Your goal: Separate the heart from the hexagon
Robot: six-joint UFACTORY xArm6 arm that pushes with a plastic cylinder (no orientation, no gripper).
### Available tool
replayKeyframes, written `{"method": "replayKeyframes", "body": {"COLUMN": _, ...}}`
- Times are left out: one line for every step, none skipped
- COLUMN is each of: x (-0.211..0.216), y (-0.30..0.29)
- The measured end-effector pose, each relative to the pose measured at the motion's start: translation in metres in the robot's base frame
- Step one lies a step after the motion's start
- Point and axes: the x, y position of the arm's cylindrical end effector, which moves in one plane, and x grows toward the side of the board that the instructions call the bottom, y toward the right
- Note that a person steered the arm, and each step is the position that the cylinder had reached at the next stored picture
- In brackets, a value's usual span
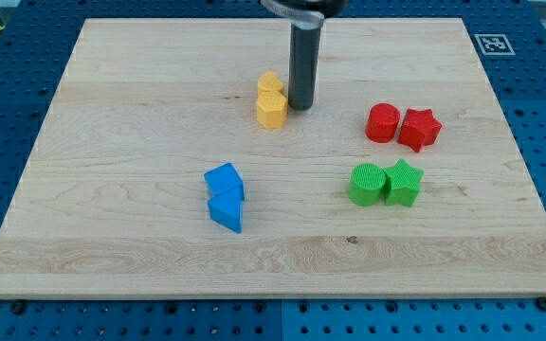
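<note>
Two yellow blocks touch each other at the upper middle of the wooden board (112, 189). The upper one (269, 83) looks like the heart. The lower one (271, 111) looks like the hexagon. My tip (301, 106) rests on the board just to the right of the pair, level with the seam between them and very close to them. I cannot tell whether it touches them.
A red round block (382, 123) touches a red star (420, 129) at the right. A green round block (368, 184) touches a green star (404, 182) below them. A blue cube (225, 181) sits against a blue triangle (226, 212) at the lower middle.
</note>
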Motion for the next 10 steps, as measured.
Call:
{"method": "replayKeyframes", "body": {"x": -0.015, "y": -0.004}}
{"method": "replayKeyframes", "body": {"x": -0.012, "y": -0.006}}
{"method": "replayKeyframes", "body": {"x": -0.007, "y": -0.006}}
{"method": "replayKeyframes", "body": {"x": -0.005, "y": -0.006}}
{"method": "replayKeyframes", "body": {"x": 0.006, "y": -0.013}}
{"method": "replayKeyframes", "body": {"x": 0.007, "y": -0.039}}
{"method": "replayKeyframes", "body": {"x": 0.008, "y": -0.066}}
{"method": "replayKeyframes", "body": {"x": 0.008, "y": -0.094}}
{"method": "replayKeyframes", "body": {"x": 0.004, "y": -0.112}}
{"method": "replayKeyframes", "body": {"x": -0.01, "y": -0.119}}
